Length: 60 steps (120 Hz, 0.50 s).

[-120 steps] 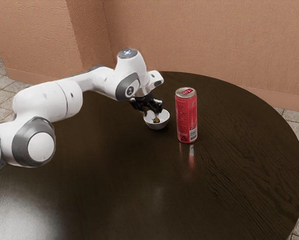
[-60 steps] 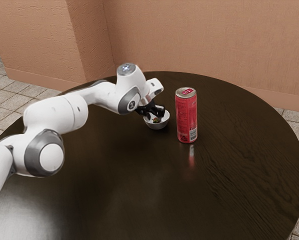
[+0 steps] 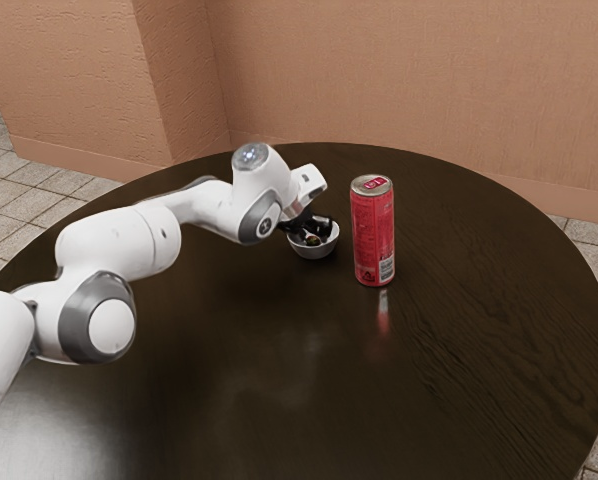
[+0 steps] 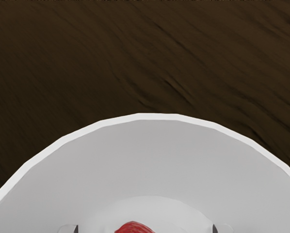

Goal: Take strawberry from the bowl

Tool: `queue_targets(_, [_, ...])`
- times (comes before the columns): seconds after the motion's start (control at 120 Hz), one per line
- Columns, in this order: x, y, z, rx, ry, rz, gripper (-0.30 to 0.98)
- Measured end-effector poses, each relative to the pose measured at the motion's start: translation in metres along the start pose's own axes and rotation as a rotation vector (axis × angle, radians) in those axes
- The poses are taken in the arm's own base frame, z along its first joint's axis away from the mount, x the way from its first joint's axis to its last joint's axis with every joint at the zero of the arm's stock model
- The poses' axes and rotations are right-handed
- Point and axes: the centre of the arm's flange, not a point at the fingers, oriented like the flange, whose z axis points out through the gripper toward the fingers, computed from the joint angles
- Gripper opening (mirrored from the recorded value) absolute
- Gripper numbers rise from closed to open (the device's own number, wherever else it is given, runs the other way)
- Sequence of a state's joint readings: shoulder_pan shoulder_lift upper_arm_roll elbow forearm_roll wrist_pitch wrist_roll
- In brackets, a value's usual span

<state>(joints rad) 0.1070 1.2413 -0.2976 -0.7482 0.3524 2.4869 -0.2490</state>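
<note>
A: Quick, your pincer (image 3: 313,232)?
B: Released, fingers apart, dipping into your white bowl (image 3: 313,253). Exterior view: your arm (image 3: 119,243) reaches in from about 8 o'clock.
A: And your strawberry (image 4: 134,228)?
B: In the bowl. Wrist view puts its red top between your two open fingertips; the rest is cut off.
A: Anything else near you?
B: Red can (image 3: 373,235), upright on your dark bench (image 3: 459,360), near the bowl but apart, roughly 4 o'clock from it in the exterior view.

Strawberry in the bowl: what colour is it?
The strawberry is red, seen best in the wrist view.
</note>
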Motion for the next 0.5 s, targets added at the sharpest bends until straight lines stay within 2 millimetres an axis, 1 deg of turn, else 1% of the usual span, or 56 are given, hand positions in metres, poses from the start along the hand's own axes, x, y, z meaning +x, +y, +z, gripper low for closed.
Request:
queue_targets(0.133, [-0.0007,0.0004,0.0003,0.006,-0.004,0.016,0.30])
queue_targets(0.325, [-0.0007,0.0027,-0.0010,0.017,-0.017,0.040,0.22])
queue_targets(0.367, [-0.0010,0.0039,-0.0010,0.018,-0.019,0.044,0.19])
queue_targets(0.425, [-0.0012,0.0068,-0.0013,0.019,-0.022,0.049,0.09])
queue_targets(0.5, [-0.0006,0.0078,-0.0023,0.028,-0.023,0.053,0.03])
